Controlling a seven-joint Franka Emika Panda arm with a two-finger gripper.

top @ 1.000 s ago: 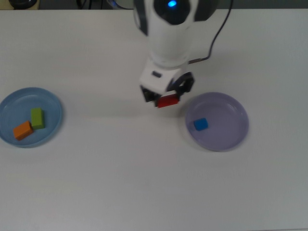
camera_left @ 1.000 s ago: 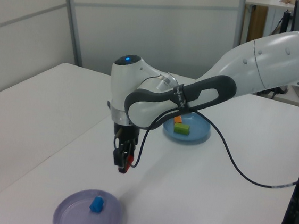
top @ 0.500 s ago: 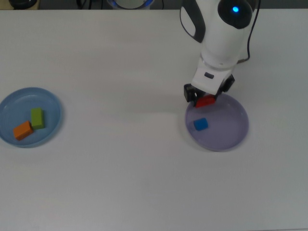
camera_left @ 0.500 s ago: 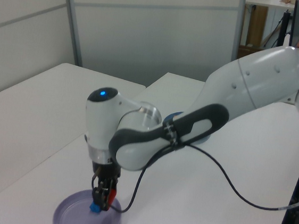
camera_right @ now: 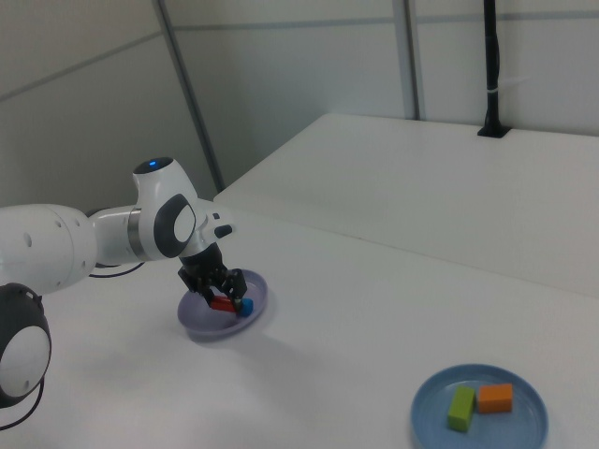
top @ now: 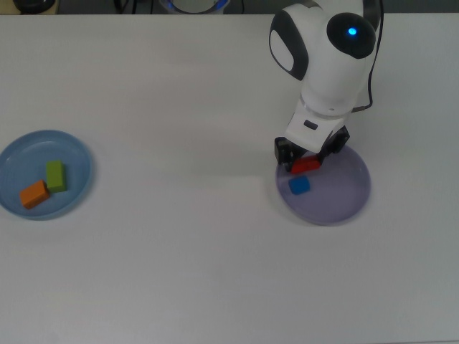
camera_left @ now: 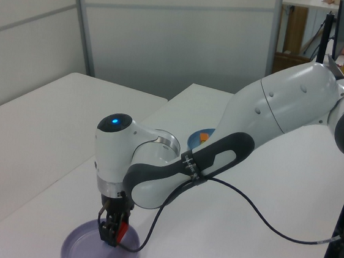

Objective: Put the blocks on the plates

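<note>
My gripper (top: 307, 159) is shut on the red block (top: 306, 165) and holds it low over the back left part of the lavender plate (top: 344, 193) as the top view shows it. The blue cube (top: 299, 185) lies on that plate just in front of the red block. In the right view the red block (camera_right: 223, 303) sits right beside the blue cube (camera_right: 245, 306), with the gripper (camera_right: 218, 290) directly above. The green block (top: 55, 175) and orange block (top: 34, 193) rest on the light blue plate (top: 75, 154) at the top view's left.
A black cable (camera_left: 262, 206) trails from the arm across the white table (top: 179, 251). The arm's white body (top: 326, 57) stands over the table behind the lavender plate. A dark post (camera_right: 490, 65) rises at the table's far edge in the right view.
The gripper carried the red block from the table's middle toward the top view's right, reached the lavender plate's rim, then dropped lower over the plate. The other blocks have stayed put.
</note>
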